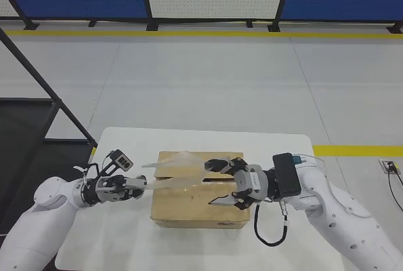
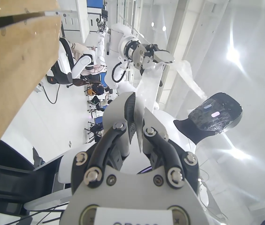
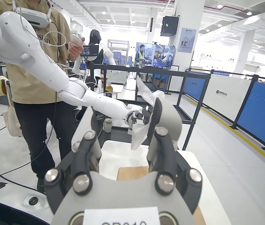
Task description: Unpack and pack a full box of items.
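Cardboard box (image 1: 194,206): stands in the middle of the white desk (image 1: 120,230), its brown top facing up, with a dark gap showing in the far right part of that top.

Plastic bag (image 1: 181,169): a crumpled, translucent piece of packing plastic held in the air above the far left part of the box, stretched between the two hands. Whether it touches the box top cannot be told.

Left hand (image 1: 143,183): hovers just beyond the box's left edge, above the desk. Its fingers are pressed together on the left end of the plastic bag. The left wrist view shows the film (image 2: 151,80) pinched between the two pads (image 2: 130,108) and running away toward the other hand (image 2: 157,56).

Right hand (image 1: 212,183): sits over the right half of the box, pointing left. Its fingers are spread wide apart. The far finger (image 3: 158,112) lies against the right end of the plastic (image 3: 144,94), and the near finger (image 3: 89,127) is well apart from it.

Desk in the right wrist view (image 3: 113,148): a bare white strip lies beyond the box's top (image 3: 132,173).
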